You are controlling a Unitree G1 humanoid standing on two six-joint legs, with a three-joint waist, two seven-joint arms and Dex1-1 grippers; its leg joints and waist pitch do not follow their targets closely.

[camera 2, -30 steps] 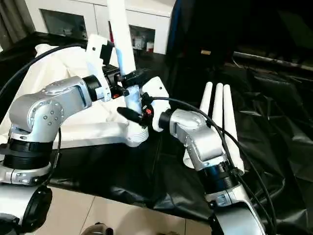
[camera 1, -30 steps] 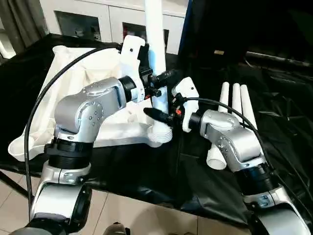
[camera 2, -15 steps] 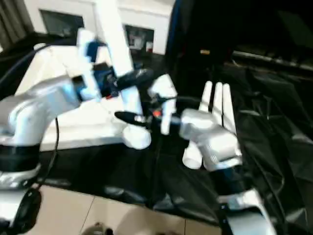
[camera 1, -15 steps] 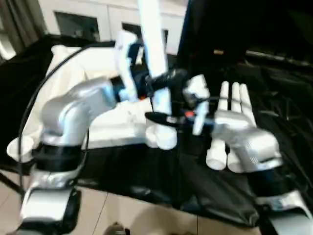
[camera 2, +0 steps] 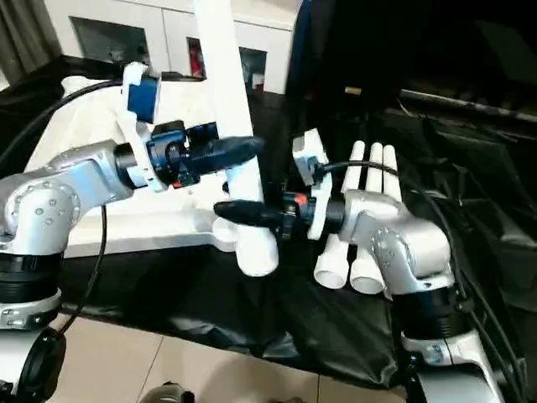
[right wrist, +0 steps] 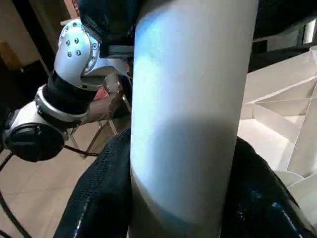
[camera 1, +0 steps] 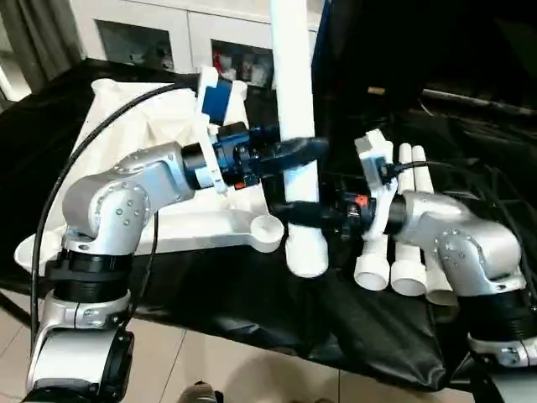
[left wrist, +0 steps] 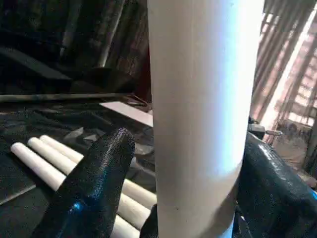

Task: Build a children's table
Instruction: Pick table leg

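Observation:
The children's table top point(camera 1: 143, 138) lies upside down on the left, ribs up, with a corner socket point(camera 1: 268, 227) at its near right corner. One white leg point(camera 1: 295, 101) stands upright just right of that socket, its lower end point(camera 1: 306, 260) hanging in front of the black cloth. My right gripper point(camera 1: 289, 214) is shut on the leg low down, both fingers point(right wrist: 99, 198) pressed against it. My left gripper point(camera 1: 302, 151) straddles the leg higher up, open, with a gap between one finger point(left wrist: 94, 188) and the leg. Three more legs point(camera 1: 408, 168) lie side by side on the right.
A black cloth point(camera 1: 252, 294) covers the work table, whose front edge runs just below the arms, with tiled floor beyond. A white cabinet with glass doors point(camera 1: 168, 34) stands behind. My right forearm point(camera 1: 453, 243) lies over the three loose legs.
The upright leg has shifted right, off the corner socket where its foot stood. My left gripper's fingers have spread away from it. My right arm has swung right with the leg.

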